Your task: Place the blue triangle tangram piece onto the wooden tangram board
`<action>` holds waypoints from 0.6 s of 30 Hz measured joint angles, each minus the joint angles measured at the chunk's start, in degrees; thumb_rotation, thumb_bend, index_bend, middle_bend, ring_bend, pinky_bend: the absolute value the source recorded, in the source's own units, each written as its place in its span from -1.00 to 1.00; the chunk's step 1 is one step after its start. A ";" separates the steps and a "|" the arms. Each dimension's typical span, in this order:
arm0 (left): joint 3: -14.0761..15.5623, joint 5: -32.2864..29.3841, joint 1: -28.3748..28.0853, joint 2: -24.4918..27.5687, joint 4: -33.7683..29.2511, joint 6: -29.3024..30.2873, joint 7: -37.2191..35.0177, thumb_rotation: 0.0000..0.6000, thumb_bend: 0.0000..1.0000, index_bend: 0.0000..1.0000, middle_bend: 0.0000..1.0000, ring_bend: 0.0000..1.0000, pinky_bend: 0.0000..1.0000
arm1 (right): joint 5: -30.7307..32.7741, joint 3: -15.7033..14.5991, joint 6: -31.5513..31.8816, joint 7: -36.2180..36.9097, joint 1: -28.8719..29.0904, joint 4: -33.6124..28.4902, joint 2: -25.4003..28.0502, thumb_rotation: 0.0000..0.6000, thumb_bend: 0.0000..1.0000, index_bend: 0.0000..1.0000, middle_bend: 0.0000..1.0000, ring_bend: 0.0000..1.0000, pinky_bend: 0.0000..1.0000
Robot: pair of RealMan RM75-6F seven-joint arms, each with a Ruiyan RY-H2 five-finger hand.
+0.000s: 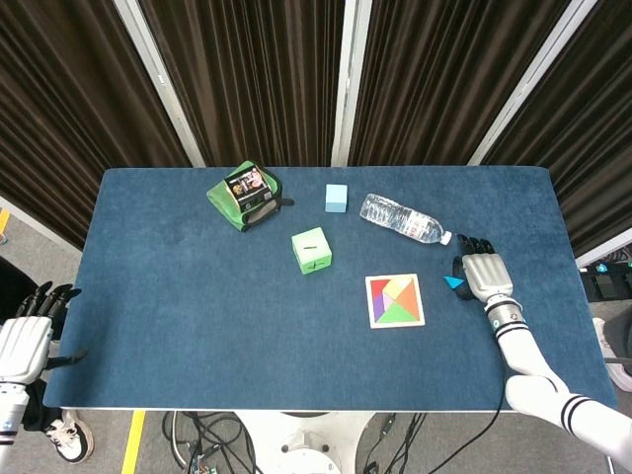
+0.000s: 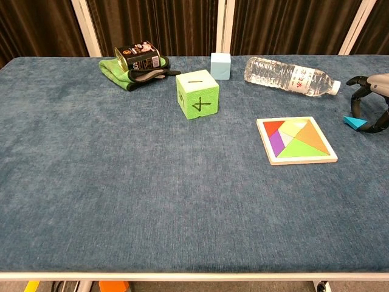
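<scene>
The blue triangle (image 2: 355, 122) lies on the blue table right of the wooden tangram board (image 2: 296, 140), apart from it; it shows in the head view as the blue triangle (image 1: 453, 283) beside the board (image 1: 395, 300). My right hand (image 1: 486, 276) reaches over it, and in the chest view the right hand (image 2: 375, 85) pinches the piece between thumb and a finger, one end tipped up. The board holds several coloured pieces. My left hand (image 1: 25, 341) hangs off the table's near left corner, fingers apart, holding nothing.
A water bottle (image 2: 289, 76) lies behind the board, close to my right hand. A green cube (image 2: 197, 93) and a light blue cube (image 2: 220, 65) stand mid-table. A can on a green cloth (image 2: 137, 64) sits at the back left.
</scene>
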 measured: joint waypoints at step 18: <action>0.09 0.08 0.11 -0.01 0.50 -0.03 -0.87 1.00 -0.87 -0.69 -0.78 -1.00 -0.71 | 0.27 1.50 -4.16 -0.43 4.28 -6.25 2.99 1.00 -0.54 0.20 -0.94 -1.00 -1.00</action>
